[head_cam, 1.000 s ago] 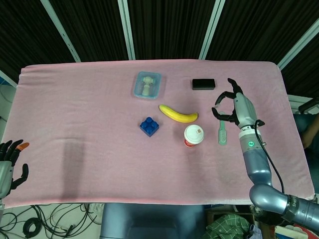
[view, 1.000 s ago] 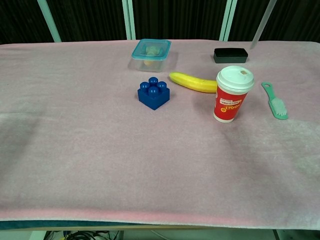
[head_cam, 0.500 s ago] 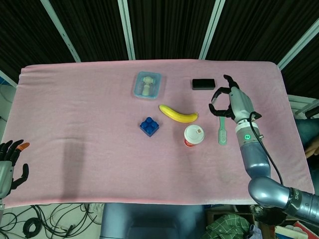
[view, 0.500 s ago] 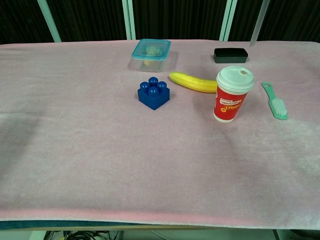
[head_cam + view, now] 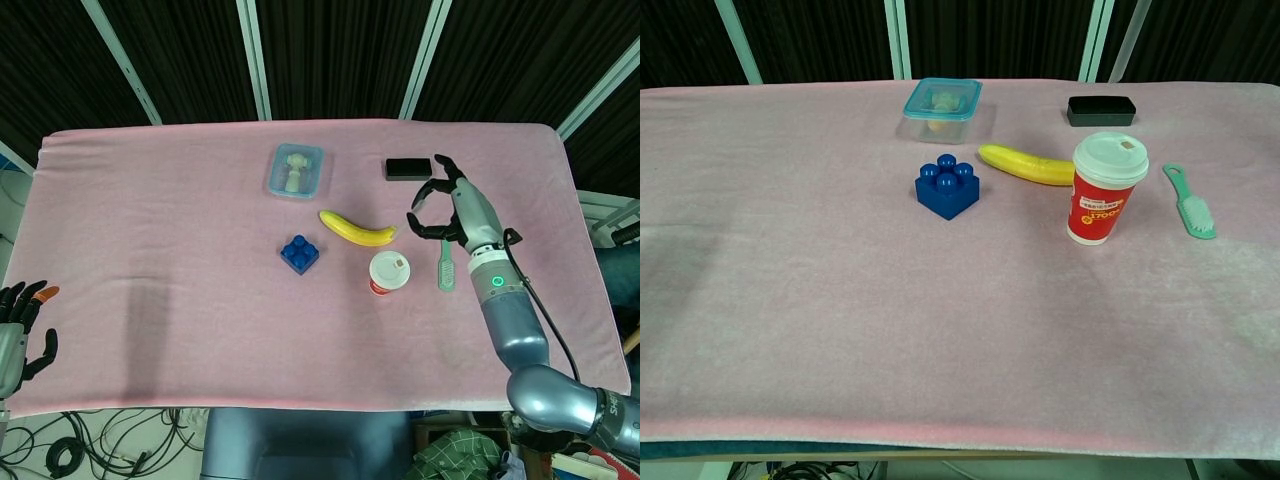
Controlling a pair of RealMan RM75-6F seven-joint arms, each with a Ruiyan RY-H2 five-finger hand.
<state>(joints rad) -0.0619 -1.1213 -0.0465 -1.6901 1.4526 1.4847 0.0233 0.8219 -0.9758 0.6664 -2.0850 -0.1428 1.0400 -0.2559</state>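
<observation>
Pink cloth-covered table (image 5: pixel 150 250), dark slatted wall (image 5: pixel 340 55) with pale struts behind, tangled cables (image 5: pixel 110 440) on floor

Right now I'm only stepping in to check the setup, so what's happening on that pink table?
The right hand hovers over the pink cloth, holding a clear straw, between the black box and the green brush. A banana and a red paper cup lie nearby. The left hand hangs off the table's near left edge, empty.

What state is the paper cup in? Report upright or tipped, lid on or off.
Upright, lid on. The paper cup stands on its base on the pink cloth, its white lid seated on top; contents cannot be told.
</observation>
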